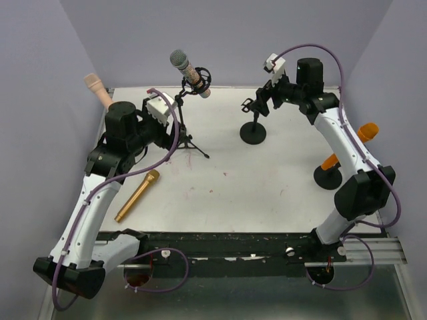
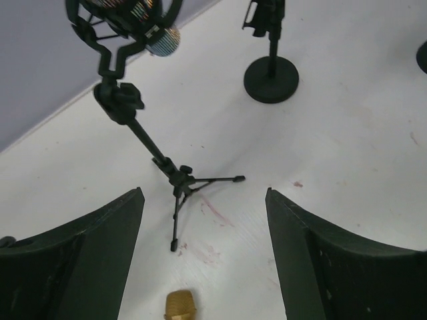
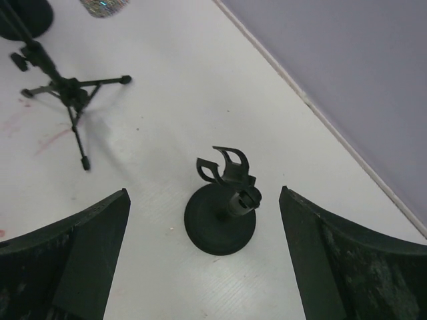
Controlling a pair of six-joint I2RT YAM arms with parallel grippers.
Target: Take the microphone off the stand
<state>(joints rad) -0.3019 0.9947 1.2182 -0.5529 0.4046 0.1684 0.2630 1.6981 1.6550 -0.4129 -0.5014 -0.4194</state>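
Note:
A microphone with a silver mesh head [image 1: 180, 60] sits in a black shock mount [image 1: 201, 80] on a tripod stand [image 1: 184, 130] at the back of the table. In the left wrist view the mount and the microphone's lower end [image 2: 162, 41] are at the top and the tripod [image 2: 177, 179] is ahead. My left gripper [image 2: 203, 257] is open and empty, short of the tripod's legs; it also shows in the top view [image 1: 163, 133]. My right gripper [image 3: 203, 260] is open and empty above a round-base stand with an empty clip [image 3: 225, 168].
A gold microphone [image 1: 138, 195] lies on the table by my left arm; its head [image 2: 180, 305] is below my left jaws. The round-base stand [image 1: 253, 132] is at centre right. An orange microphone on a stand [image 1: 330, 172] is at the right edge, and a peach one [image 1: 97, 87] at back left.

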